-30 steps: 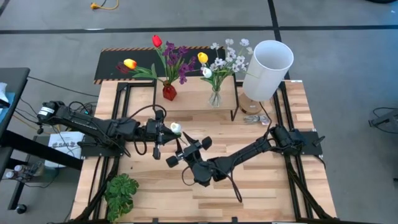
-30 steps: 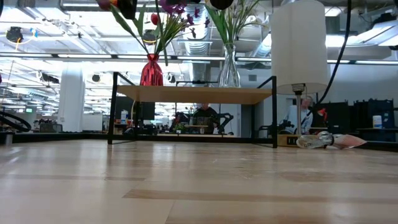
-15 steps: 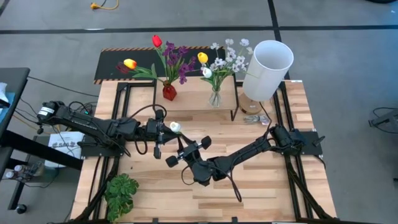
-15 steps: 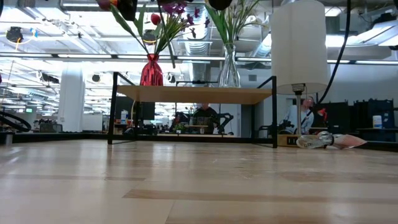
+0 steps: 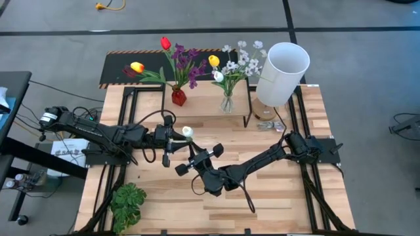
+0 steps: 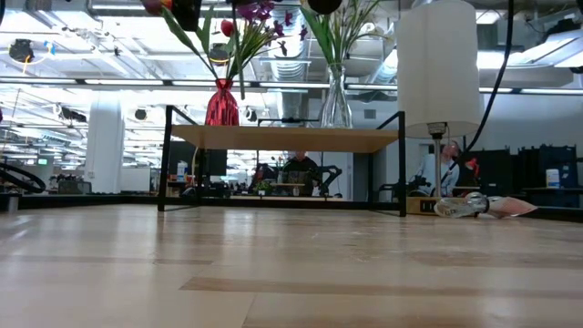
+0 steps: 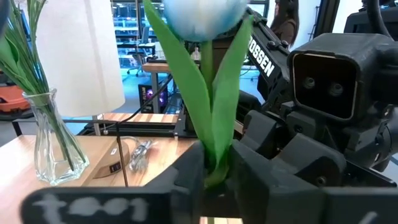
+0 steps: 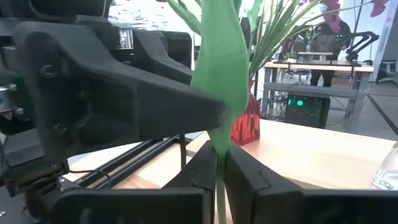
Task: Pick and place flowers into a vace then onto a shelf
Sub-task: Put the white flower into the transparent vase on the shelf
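Note:
A white tulip (image 5: 187,132) stands upright above the middle of the table between my two grippers; its head (image 7: 199,15) tops long green leaves. My left gripper (image 5: 176,139) reaches level from the table's left to the base of the leaves (image 7: 214,168). My right gripper (image 5: 192,152) comes from the near right and is shut on the stem. The shelf (image 5: 203,108) at the far side carries a red vase (image 5: 178,97) and a glass vase (image 5: 226,103), both with flowers in them. My right gripper pinches the tulip's green stem (image 8: 219,155) between its two fingers, just below the leaves. The fingers lie level, slanting in from the table's near right, across the stem. The tulip stands upright in the hold, clear of the table.
A tall white cylinder (image 5: 282,64) stands at the far right beside the shelf, with a small clear wrapper (image 5: 269,124) in front of it. A green leafy plant (image 5: 128,203) sits near the table's front left corner. Bare wood lies along the near side (image 6: 291,273).

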